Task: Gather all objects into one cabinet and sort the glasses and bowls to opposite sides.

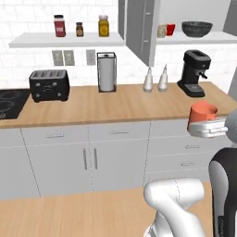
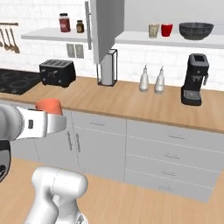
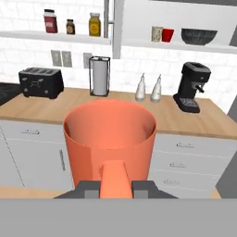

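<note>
Orange-red mug (image 3: 109, 136) upright, handle clamped in hand (image 3: 115, 189); before counter (image 1: 115, 109).

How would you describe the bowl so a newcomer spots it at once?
Find the open grey wall cabinet above the coffee machine. On its pale shelf, the bowl sits farthest right, beside a red cup and beige mug; it alone is wide and dark.

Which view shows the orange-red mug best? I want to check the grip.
The hand view: the orange-red mug looms large, the gripper shut on its handle. The left base view and right base view show it small above the hand.
</note>
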You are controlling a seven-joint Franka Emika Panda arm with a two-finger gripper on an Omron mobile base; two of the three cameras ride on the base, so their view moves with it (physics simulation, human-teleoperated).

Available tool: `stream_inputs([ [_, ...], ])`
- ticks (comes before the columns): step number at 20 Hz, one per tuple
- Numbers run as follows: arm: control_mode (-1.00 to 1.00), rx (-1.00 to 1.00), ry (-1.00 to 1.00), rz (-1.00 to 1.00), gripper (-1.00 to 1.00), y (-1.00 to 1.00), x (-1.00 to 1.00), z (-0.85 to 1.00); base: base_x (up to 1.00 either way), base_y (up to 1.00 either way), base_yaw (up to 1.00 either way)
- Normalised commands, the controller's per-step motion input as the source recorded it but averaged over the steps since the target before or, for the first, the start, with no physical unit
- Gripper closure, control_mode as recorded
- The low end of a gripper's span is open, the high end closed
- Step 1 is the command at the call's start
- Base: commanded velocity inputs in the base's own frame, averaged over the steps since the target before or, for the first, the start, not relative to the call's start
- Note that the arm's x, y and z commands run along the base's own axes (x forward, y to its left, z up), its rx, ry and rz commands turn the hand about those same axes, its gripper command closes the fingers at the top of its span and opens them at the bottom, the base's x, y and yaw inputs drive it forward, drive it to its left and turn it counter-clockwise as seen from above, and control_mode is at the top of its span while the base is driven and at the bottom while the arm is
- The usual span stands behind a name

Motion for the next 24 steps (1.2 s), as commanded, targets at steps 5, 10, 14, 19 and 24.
stream_inputs([
  [5, 1.0, 0.0, 0.0, 0.0, 1.0, 0.0, 0.0, 0.0, 0.56, -1.0, 0.2],
  [10, 1.0, 0.0, 0.0, 0.0, 1.0, 0.0, 0.0, 0.0, 0.7, -1.0, 0.17],
  [14, 1.0, 0.0, 0.0, 0.0, 1.0, 0.0, 0.0, 0.0, 0.95, -0.71, 0.02],
  [19, 1.0, 0.0, 0.0, 0.0, 1.0, 0.0, 0.0, 0.0, 1.0, -0.09, 0.0],
  [24, 1.0, 0.0, 0.0, 0.0, 1.0, 0.0, 0.0, 0.0, 0.83, 0.0, -0.02],
])
